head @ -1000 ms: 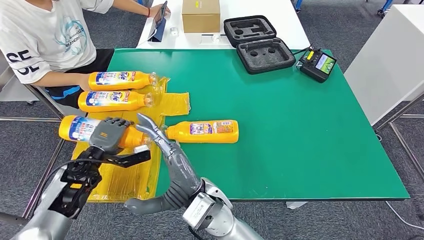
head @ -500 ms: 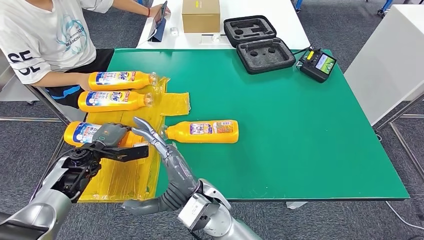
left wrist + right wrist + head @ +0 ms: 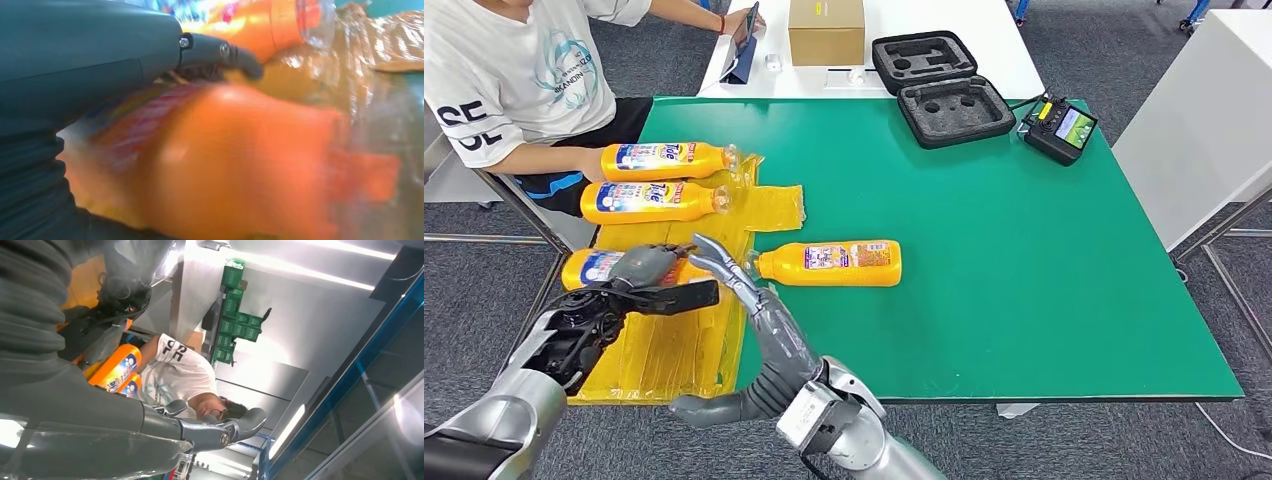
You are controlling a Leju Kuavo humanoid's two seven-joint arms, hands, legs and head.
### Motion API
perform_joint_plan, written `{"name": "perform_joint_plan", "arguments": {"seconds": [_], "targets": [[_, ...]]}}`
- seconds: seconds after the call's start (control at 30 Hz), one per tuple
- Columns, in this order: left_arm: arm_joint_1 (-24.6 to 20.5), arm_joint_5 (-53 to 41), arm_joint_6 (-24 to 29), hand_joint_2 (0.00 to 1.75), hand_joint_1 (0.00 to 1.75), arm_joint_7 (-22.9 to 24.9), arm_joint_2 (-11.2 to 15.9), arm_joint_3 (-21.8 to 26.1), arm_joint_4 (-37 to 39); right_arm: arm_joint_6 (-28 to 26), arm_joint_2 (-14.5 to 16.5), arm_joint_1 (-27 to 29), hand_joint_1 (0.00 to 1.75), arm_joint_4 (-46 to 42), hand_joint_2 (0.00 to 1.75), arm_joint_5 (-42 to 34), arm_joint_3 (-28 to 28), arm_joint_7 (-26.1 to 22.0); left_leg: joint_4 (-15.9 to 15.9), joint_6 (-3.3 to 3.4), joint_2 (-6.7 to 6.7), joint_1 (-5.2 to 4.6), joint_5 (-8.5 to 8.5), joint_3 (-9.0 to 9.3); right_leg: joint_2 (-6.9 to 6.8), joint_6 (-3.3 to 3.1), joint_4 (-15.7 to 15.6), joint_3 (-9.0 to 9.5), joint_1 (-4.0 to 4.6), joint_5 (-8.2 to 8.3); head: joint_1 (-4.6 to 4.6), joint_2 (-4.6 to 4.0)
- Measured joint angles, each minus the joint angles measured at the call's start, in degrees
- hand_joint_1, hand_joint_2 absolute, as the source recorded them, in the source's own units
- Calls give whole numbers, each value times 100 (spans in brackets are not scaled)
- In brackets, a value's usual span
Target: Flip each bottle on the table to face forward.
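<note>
The left hand [image 3: 649, 268] wraps its fingers around the nearest orange bottle [image 3: 589, 266], at 9 o'clock on the yellow plastic sheet [image 3: 679, 345], to turn it face forward. The right hand [image 3: 749, 295] holds nothing, fingers spread, clear of the bottles. At 12 o'clock lies another bottle [image 3: 834, 263], then two turned bottles [image 3: 649, 201] near a person [image 3: 514, 80]

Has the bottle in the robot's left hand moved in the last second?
Yes. The held bottle slid right, toward the bottle lying on the green table.
</note>
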Motion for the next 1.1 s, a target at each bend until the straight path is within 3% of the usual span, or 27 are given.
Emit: {"name": "perform_joint_plan", "arguments": {"seconds": [0.2,0.43,0.6,0.7,0.77,0.83,0.97,1.1], "targets": [[-136,1069,-982,0,0,-320,-106,196,120,10,29,-13,0,103,175,45,-89,0,0,0,-9,-1,-1,11,-7,0,0,15,0,0,-1,0],[-218,1775,-1629,0,0,-391,-186,500,186,7,38,-20,0,184,175,59,-118,6,-1,0,-10,-1,0,18,-8,0,0,22,0,0,-1,0],[-213,3190,-2573,0,0,-162,-225,912,194,-44,51,-39,0,267,175,134,-126,27,-1,0,-13,-2,0,24,-9,0,0,30,0,-1,-1,0],[-136,4162,-2831,0,0,23,-237,1212,193,-145,50,-41,0,350,175,195,-126,26,-1,0,-13,-3,0,25,-9,0,0,30,0,-1,-1,0],[-54,4701,-2611,0,0,49,-248,1399,176,-328,49,-43,0,398,175,333,-126,25,-1,0,-13,-3,0,25,-9,0,0,29,-1,-1,0,0],[57,5053,-1942,0,0,-55,-279,1556,101,-688,45,-55,0,447,175,664,-126,41,-1,0,-6,-3,-1,24,-7,0,0,28,-1,-1,2,0],[346,5235,242,175,0,-532,-337,1794,-268,-1695,-7,-115,0,579,175,1861,-133,421,0,-1,7,-1,-2,22,-3,0,0,20,0,0,0,0],[805,5634,2019,175,0,-1130,-389,2091,-982,-2693,-103,-262,0,858,175,3590,-310,1296,-1,-2,7,0,-2,19,-1,0,0,17,0,-1,-1,0]]}}
